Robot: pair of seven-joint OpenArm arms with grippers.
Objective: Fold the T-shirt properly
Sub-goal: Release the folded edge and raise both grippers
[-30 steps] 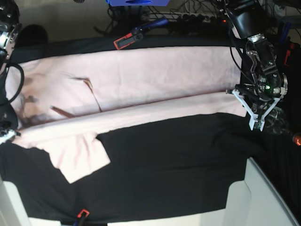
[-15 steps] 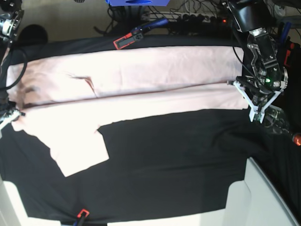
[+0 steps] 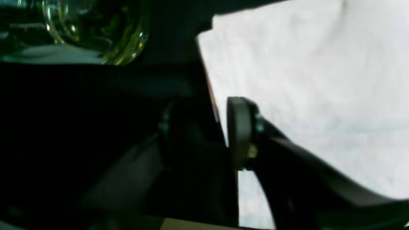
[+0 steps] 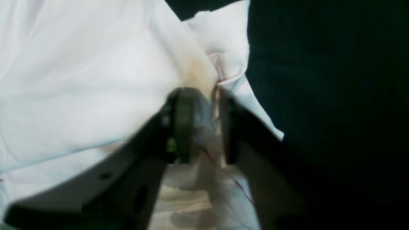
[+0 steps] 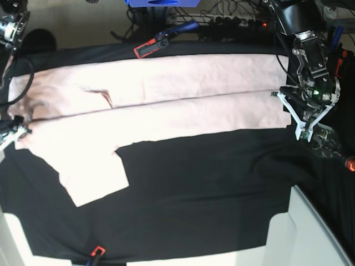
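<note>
Since the earlier moments the front fold of the T-shirt (image 5: 166, 100) had been carried back and laid flat, leaving a long pink band across the far half of the black table cloth (image 5: 211, 188), with one sleeve spread toward the near left corner.

The left wrist view showed what the base view could not: the left gripper (image 3: 204, 131) had its jaws apart over the shirt's edge, with dark cloth between them and no fabric pinched. A green glass bottle (image 3: 96, 28) lay close beyond it. In the right wrist view the right gripper (image 4: 204, 124) had its jaws only slightly apart with a fold of pink fabric between them; whether they pressed it could not be told.

The near half of the cloth lay bare but for the sleeve. An orange-jawed clamp (image 5: 148, 47) gripped the far edge, another (image 5: 97, 252) the near edge.
</note>
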